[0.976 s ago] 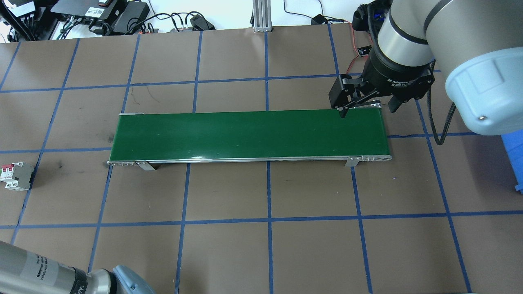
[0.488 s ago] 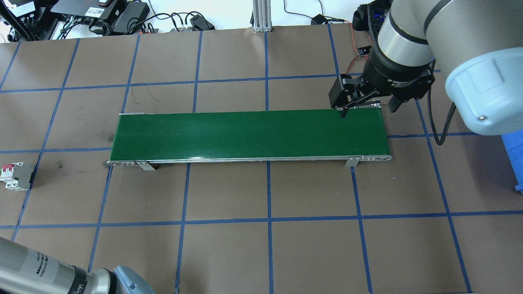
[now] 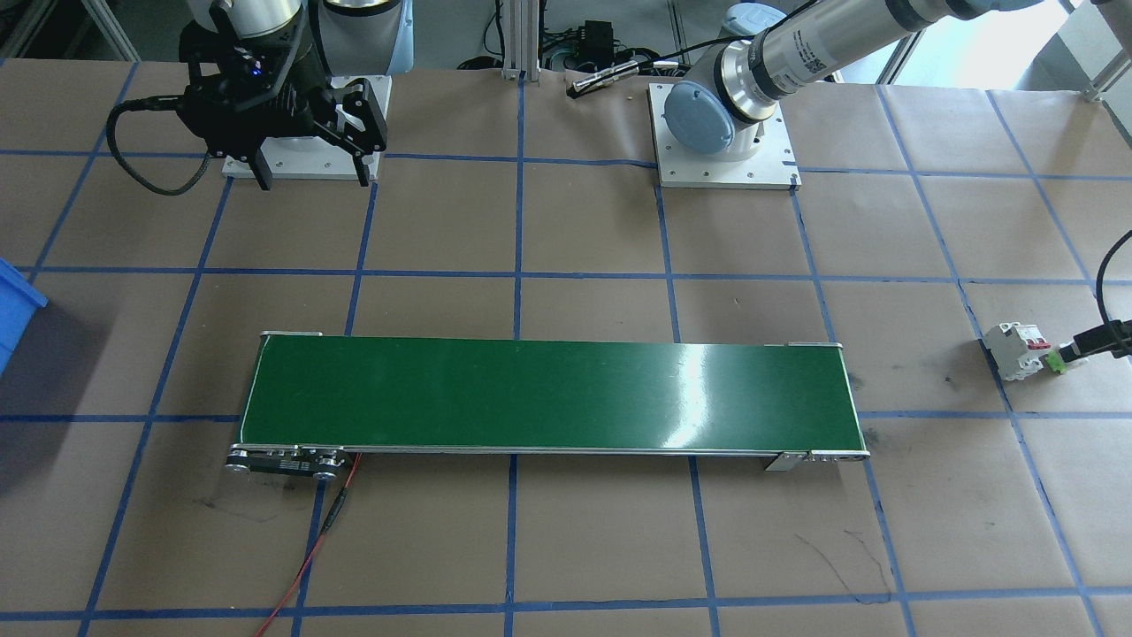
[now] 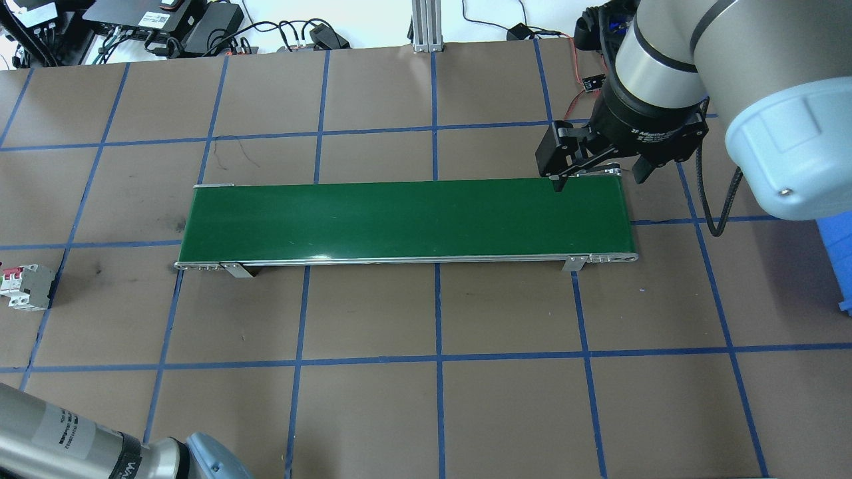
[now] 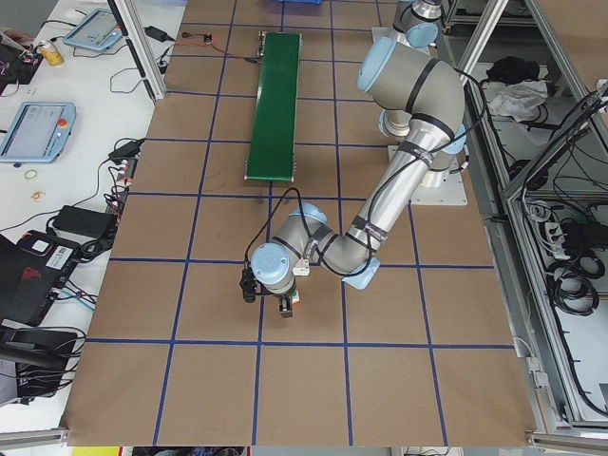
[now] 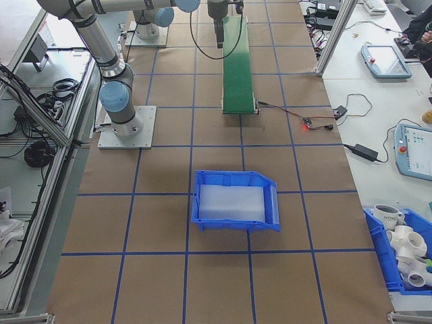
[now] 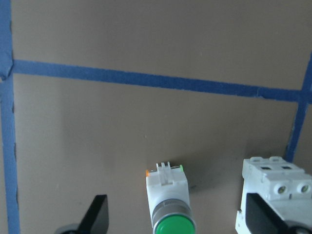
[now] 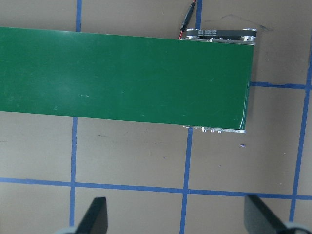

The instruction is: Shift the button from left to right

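The button [image 7: 168,202] stands upright on the brown paper, its green cap [image 7: 173,225] towards the camera. My left gripper [image 7: 176,214] is open and low over the button, one dark finger [image 7: 96,214] on each side, neither touching it. In the front-facing view the button's light-green base [image 3: 1057,363] shows beside the white breaker [image 3: 1017,349] at the far right edge. My right gripper [image 4: 599,178] hangs open and holds nothing, on the near side of the green conveyor belt [image 4: 406,219] at its right end.
The white breaker with red levers [image 7: 270,187] stands right beside the far finger [image 7: 263,217]. A blue bin [image 6: 233,202] sits on the table beyond the belt's right end. Cables and electronics line the far table edge [image 4: 200,30].
My left arm's link at the bottom left has shifted slightly in the overhead view, and the breaker has not moved. The right arm has not moved.
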Controlling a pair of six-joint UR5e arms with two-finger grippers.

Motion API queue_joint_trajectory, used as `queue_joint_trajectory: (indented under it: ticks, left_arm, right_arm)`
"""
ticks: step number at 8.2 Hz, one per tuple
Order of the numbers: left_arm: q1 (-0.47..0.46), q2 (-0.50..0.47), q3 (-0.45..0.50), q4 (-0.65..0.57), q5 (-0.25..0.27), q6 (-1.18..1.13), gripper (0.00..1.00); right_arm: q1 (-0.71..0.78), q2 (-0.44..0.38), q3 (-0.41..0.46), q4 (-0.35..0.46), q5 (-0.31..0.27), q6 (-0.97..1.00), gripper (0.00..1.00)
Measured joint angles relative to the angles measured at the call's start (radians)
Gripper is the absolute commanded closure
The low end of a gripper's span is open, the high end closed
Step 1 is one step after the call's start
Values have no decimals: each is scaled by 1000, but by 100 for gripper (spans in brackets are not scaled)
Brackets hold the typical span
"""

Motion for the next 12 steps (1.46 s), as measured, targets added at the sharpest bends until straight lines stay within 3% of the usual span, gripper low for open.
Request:
queue_joint_trajectory:
  ticks: [2, 3, 5, 9, 12]
  left_arm:
    - [0, -2, -7, 18, 13, -4, 6]
    - [1, -4, -8, 24, 24, -3, 21]
    - [1, -7, -8, 27, 42, -2, 32]
    - [1, -8, -8, 27, 50, -9, 87]
    - [1, -7, -8, 21, 51, -1, 100]
  right_arm:
    - [0, 0, 0, 0, 0, 0, 0]
    - [0, 0, 0, 0, 0, 0, 0]
    - [0, -1, 0, 0, 0, 0, 0]
    - [0, 0, 0, 0, 0, 0, 0]
    - [0, 0, 0, 0, 0, 0, 0]
